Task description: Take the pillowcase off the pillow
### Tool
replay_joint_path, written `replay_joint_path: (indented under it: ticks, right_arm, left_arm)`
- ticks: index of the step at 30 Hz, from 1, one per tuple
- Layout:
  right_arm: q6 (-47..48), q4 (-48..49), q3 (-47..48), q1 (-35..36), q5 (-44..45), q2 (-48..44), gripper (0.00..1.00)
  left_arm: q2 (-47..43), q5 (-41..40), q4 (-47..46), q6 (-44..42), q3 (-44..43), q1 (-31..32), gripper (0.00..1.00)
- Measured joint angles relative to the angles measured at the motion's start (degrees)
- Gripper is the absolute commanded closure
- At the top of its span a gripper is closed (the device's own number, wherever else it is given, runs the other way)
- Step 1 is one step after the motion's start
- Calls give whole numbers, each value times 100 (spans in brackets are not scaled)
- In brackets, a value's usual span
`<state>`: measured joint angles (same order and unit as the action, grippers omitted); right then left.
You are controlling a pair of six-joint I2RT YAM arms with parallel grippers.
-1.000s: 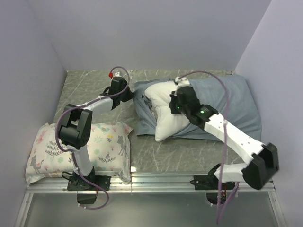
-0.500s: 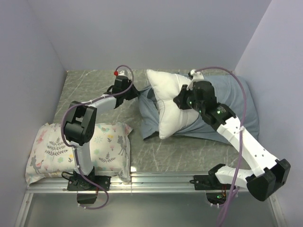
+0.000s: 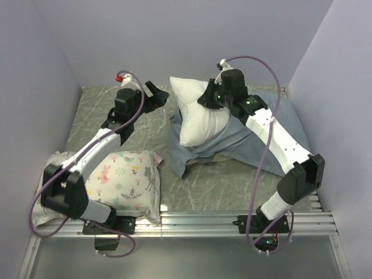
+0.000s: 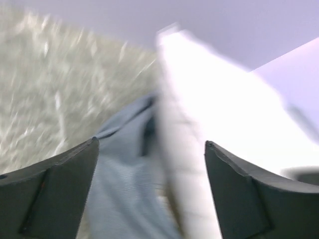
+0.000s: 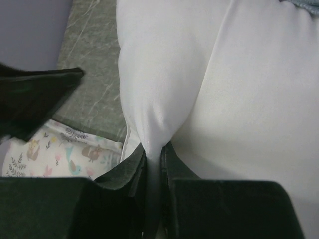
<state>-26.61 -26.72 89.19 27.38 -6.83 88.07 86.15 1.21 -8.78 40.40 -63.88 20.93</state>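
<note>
Left fingers (image 3: 157,94) have sprung apart, off the pillowcase (image 3: 200,152); right fingers (image 5: 153,172) pinch pillow (image 3: 195,113).

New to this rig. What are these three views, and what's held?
Two robot arms are bolted at the near edge of the table. The wide picture is from a fixed camera above and behind them; the other two come from cameras on each wrist. The right tool is pinched shut on a fold of the white pillow, which sticks partly out of the grey-blue pillowcase. The left tool stands open, holding nothing. A floral pillow lies at the near left corner.
</note>
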Motion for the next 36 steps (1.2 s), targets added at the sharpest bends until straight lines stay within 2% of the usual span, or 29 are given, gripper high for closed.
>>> replay_joint_path:
  ticks: [1,6,14,21,22,23,24,25,26,27,28,29,32,36]
  right_arm:
    - [-22,2,111,-4,-39,151,100]
    - [-192,94,686,-17,-350,935,100]
    - [-450,186,1401,-13,-688,1784,100]
    - [-459,138,1410,55,-695,1821,100]
    - [-448,138,1410,52,-682,1821,100]
    - [-439,138,1408,52,-669,1821,100]
    - [-415,136,1408,52,-664,1821,100]
    - [-387,122,1408,50,-664,1821,100]
    - [-352,90,1408,50,-662,1821,100]
    - [-291,24,1412,50,-643,1823,94]
    - [-232,-42,1416,50,-612,1827,84]
    - [-170,-146,1458,50,-566,1849,61]
    - [13,-363,1716,55,-459,1908,36]
    - [234,-398,1606,166,-214,1364,23]
  left_arm:
    - [-282,-15,-7,26,33,0,1]
    - [-1003,66,11,103,212,74,1]
    - [-535,761,411,72,369,822,1]
    - [2,1344,31,90,369,809,1]
    - [61,1394,-39,103,365,807,5]
    - [133,1436,-103,122,356,802,27]
    - [205,1473,-149,168,330,796,44]
    - [317,1537,-181,223,280,785,57]
    - [452,1587,-216,284,210,772,85]
    - [570,1613,-256,345,144,758,100]
    - [708,1650,-291,404,68,743,100]
    - [791,1672,-297,426,15,739,100]
    - [933,1384,-146,505,-26,752,100]
    - [1047,754,114,743,-15,715,100]
